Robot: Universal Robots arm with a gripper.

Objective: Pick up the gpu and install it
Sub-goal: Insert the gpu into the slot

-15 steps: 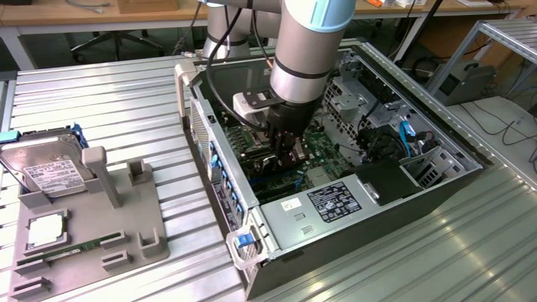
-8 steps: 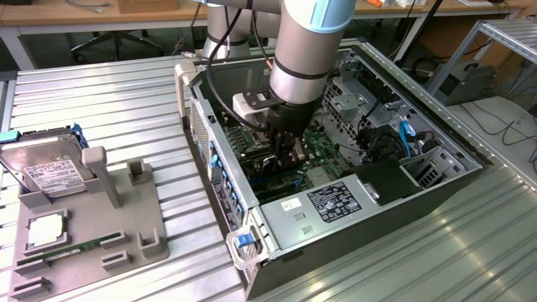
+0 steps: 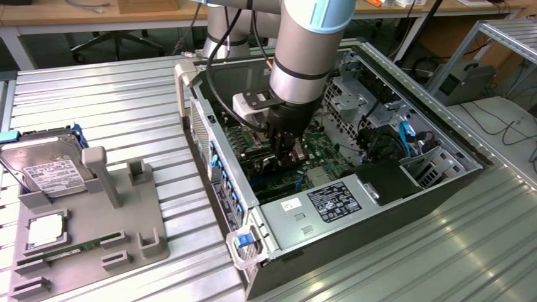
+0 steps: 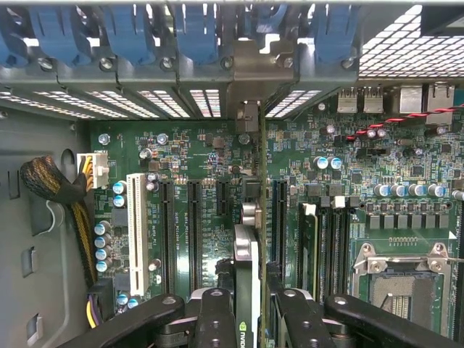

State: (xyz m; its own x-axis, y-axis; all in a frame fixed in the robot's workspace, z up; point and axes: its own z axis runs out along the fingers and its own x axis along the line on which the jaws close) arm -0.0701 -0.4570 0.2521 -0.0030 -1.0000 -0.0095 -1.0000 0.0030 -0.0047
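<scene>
Stiffness and low weight are to be expected of the gpu (image 4: 246, 254), a thin rigid card. Its board and edge contacts are judged fragile, so hold is best taken on the flat faces near the upper edge. The claw (image 4: 250, 312) is seen closed narrowly on the gpu, one finger on each face. The card is held edge-on inside the case (image 3: 353, 251), over the motherboard (image 4: 181, 152) slots. Whether it is seated cannot be told.

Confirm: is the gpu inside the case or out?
Inside. The gripper holds the gpu edge-on over the motherboard slots, within the case walls. Seated or not: cannot tell.
</scene>
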